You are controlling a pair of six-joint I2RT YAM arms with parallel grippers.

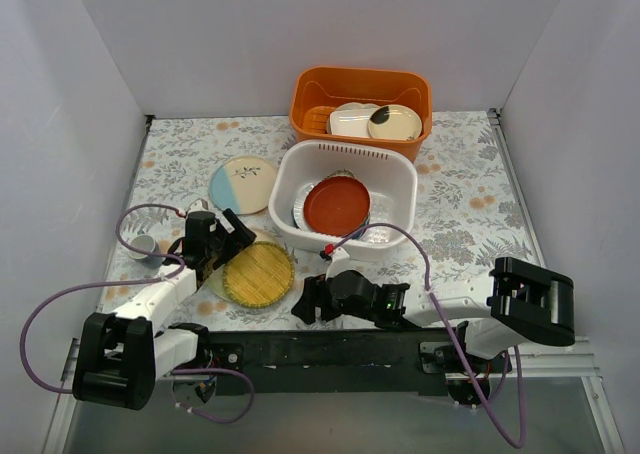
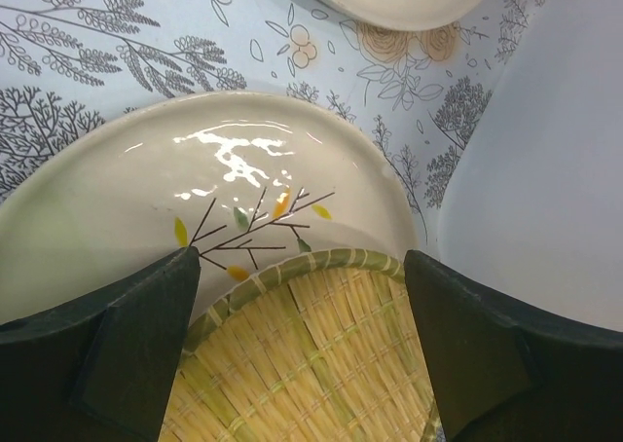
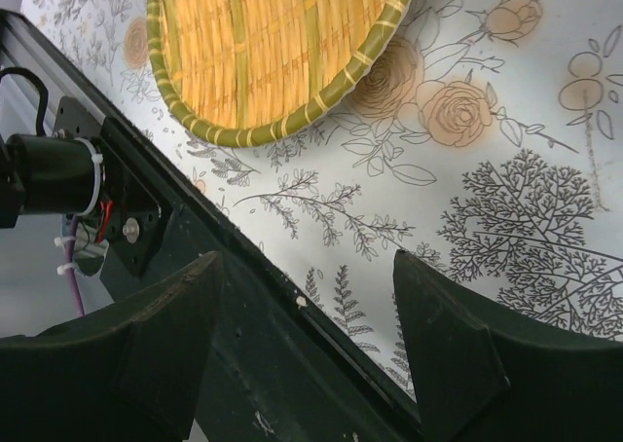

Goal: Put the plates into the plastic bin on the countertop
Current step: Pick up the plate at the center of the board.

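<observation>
The white plastic bin [image 1: 394, 179] stands mid-table on the floral countertop [image 1: 460, 214] and holds a red plate [image 1: 337, 204] on top of other plates. A yellow woven plate [image 1: 258, 273] lies in front of it, overlapping a cream leaf-sprig plate [image 2: 195, 189]. A cream-and-light-blue plate [image 1: 243, 184] lies left of the bin. My left gripper [image 1: 235, 246] is open, its jaws either side of the woven plate's far rim [image 2: 311, 354] over the leaf-sprig plate. My right gripper [image 1: 300, 304] is open and empty, low over the near table edge, just right of the woven plate [image 3: 273, 43].
An orange basket [image 1: 362, 86] with cream dishes stands behind the bin. A small white cup [image 1: 145, 246] sits left of my left arm. The bin's wall [image 2: 545, 169] is close on the left gripper's right. The black base rail [image 3: 243, 345] lies under my right gripper.
</observation>
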